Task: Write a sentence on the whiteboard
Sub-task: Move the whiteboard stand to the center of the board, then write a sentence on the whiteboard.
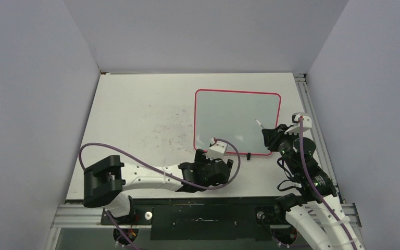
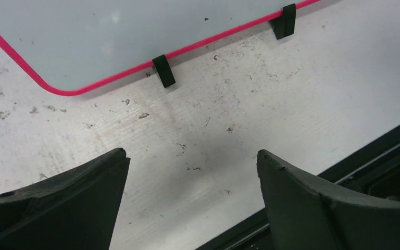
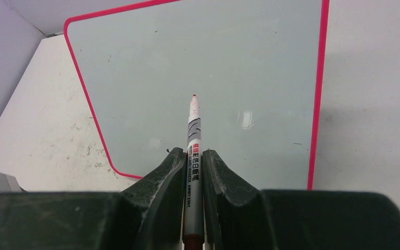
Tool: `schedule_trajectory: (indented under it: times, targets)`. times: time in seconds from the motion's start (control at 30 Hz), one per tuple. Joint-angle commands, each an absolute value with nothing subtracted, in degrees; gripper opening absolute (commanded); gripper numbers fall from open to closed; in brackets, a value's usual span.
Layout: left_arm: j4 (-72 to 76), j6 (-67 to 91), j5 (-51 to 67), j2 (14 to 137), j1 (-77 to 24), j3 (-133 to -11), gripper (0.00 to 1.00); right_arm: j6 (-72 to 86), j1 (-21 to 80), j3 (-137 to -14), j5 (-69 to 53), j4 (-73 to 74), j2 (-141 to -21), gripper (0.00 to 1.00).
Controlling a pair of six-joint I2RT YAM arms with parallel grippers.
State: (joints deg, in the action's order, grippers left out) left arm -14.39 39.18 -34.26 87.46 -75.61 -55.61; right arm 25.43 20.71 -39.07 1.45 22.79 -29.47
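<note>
The whiteboard (image 1: 237,117) (image 2: 83,36) (image 3: 229,67) lies flat at the table's right, pale grey with a pink-red rim. Its surface is bare; the sentence is not in view. My right gripper (image 1: 269,137) (image 3: 192,152) is shut on a grey marker (image 1: 260,124) (image 3: 193,130), whose uncapped red tip points over the board's right part. The tip is held clear of the surface. My left gripper (image 1: 213,160) (image 2: 190,153) hangs open over bare tabletop just in front of the board's near left corner, with nothing between its fingers.
Small black clip feet (image 2: 163,71) (image 1: 249,155) stick out from the board's near edge. Faint red smudges (image 1: 172,133) mark the white tabletop left of the board. A black rail (image 1: 203,213) (image 2: 375,161) runs along the table's near edge. Grey walls enclose three sides.
</note>
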Motion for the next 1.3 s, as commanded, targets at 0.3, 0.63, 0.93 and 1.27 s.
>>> schedule_trajectory:
  times: [0.3, 0.63, 0.93, 1.27]
  targets:
    - [-17.79, 18.94, 10.01, 73.16, -43.65, -63.09, 0.9, 23.81, 20.97, -40.65, -6.59, 13.01, -33.61, 0.05]
    - [-5.42, 16.2, 37.79, 83.13, -23.62, -66.52, 0.86, 27.67, 21.0, -40.17, -16.78, 0.65, -40.47, 0.05]
    - [9.53, 21.32, 49.41, 96.27, -20.71, -69.4, 0.78, 27.8, 21.29, -42.51, -20.93, -5.36, -47.64, 0.05]
    - [15.49, 25.07, 52.47, 103.1, -19.6, -71.27, 0.58, 26.17, 23.15, -45.65, -21.87, -9.08, -56.28, 0.05]
